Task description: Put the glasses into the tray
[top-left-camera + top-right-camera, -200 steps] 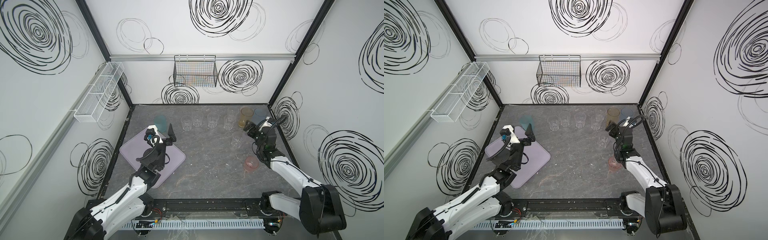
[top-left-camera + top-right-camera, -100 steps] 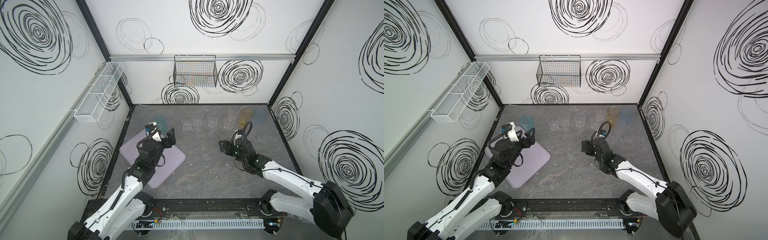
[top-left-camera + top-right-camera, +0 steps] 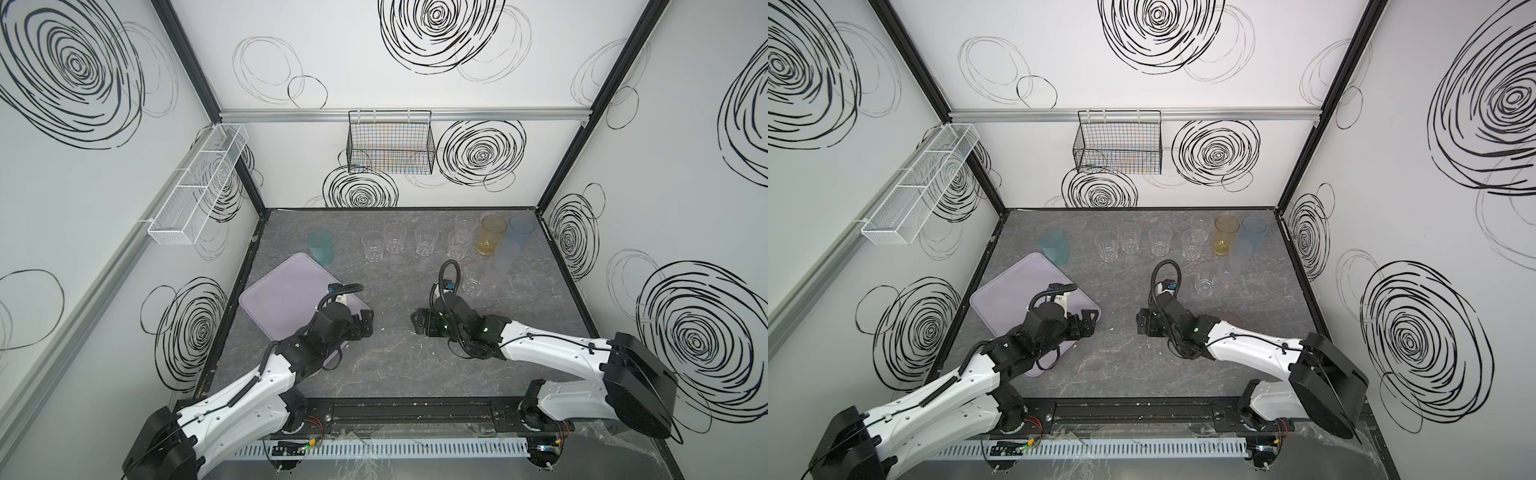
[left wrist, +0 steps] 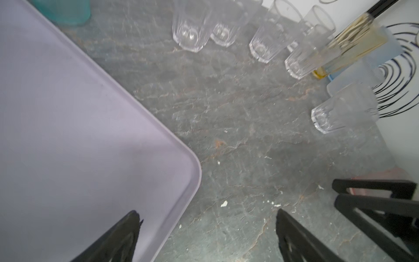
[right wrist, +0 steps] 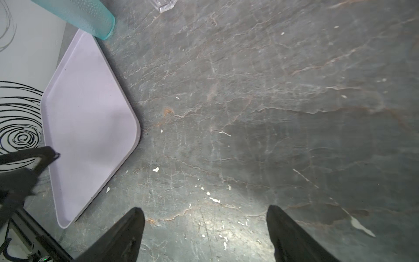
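Observation:
The pale lilac tray (image 3: 282, 291) (image 3: 1013, 291) lies at the left of the table with nothing on it. The glasses stand on the table: a teal one (image 3: 321, 248) beside the tray's far corner, several clear ones (image 3: 395, 237) in a back row, amber (image 3: 491, 235) and blue (image 3: 520, 230) at the back right, and a short clear one (image 3: 473, 282) nearer. A pink one (image 3: 1231, 320) peeks out behind the right arm. My left gripper (image 3: 365, 326) (image 4: 207, 217) is open and empty over the tray's right corner (image 4: 195, 172). My right gripper (image 3: 417, 326) (image 5: 205, 215) is open and empty above bare table, facing the left one.
A black wire basket (image 3: 390, 145) hangs on the back wall and a white mesh basket (image 3: 199, 183) on the left wall. A frosted pale tumbler (image 3: 503, 262) stands beside the short clear glass. Bare grey stone (image 5: 249, 113) lies between tray and glasses.
The right arm has swung from the back-right glasses to the table's middle front. The left gripper has drawn back from the tray's far side to its right corner. Neither holds anything.

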